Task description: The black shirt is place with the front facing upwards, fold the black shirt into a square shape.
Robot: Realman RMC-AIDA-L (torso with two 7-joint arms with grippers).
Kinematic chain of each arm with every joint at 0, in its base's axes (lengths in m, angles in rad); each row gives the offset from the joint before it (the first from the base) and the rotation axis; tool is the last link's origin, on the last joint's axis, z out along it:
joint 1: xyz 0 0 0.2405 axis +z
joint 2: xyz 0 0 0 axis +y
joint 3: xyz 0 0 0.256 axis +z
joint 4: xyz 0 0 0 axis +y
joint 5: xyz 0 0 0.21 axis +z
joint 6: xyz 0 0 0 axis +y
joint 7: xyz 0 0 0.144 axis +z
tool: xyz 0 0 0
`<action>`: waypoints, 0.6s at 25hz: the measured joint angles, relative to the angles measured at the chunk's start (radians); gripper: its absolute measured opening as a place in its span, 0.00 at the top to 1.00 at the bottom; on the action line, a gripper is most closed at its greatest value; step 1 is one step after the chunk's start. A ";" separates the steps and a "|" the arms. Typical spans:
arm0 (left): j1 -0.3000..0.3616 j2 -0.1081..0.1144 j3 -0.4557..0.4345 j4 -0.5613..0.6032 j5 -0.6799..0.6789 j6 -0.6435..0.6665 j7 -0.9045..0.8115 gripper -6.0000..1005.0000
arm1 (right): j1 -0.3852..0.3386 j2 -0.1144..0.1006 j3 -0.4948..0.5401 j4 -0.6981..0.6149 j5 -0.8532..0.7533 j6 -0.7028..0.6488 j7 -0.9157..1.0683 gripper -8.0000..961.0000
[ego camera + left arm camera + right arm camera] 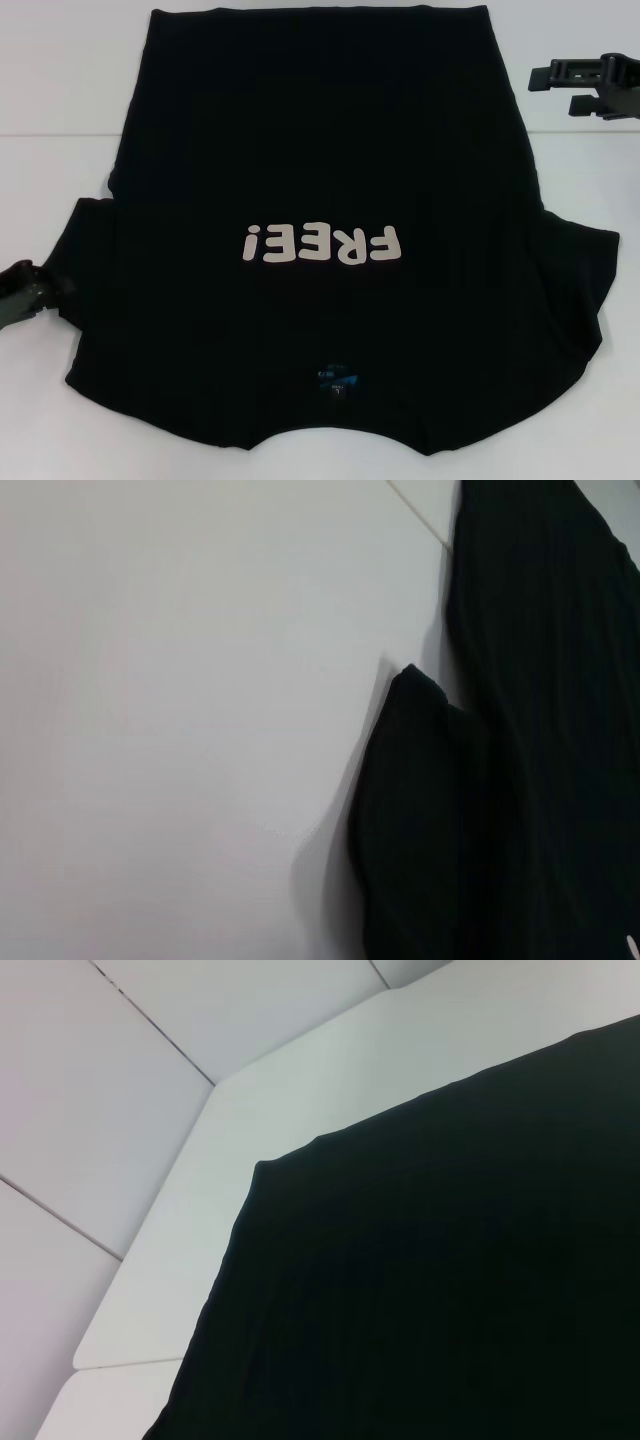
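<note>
Since the black shirt (320, 180) is soft, light fabric, it'll drape and sag when lifted, no stiffness, and may slide a bit on the smooth white surface (60, 100); best taken by pinching edges or corners: sleeve tips, shoulder seams, hem corners, two points at once to keep folds straight. Shirt lies flat, front up, covering most of the surface centre. Long axis runs 12 to 6 in head view: hem at 12, collar with blue neck label (336, 380) at 6 nearest the robot, "FREE!" print (322, 243) reads upside down. Sleeves stick out toward 3 and 9; the 9 o'clock sleeve looks bunched. Left pincer (22, 290) at 9 o'clock, just beside that sleeve tip; cannot tell how its fingers stand. Right pincer (585, 82) at 2 o'clock, apart from the shirt, fingers spread, holding nothing.
</note>
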 joint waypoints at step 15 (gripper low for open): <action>0.010 -0.004 -0.005 0.045 0.010 0.013 -0.001 0.99 | -0.007 -0.003 0.013 0.002 0.002 -0.006 0.000 0.03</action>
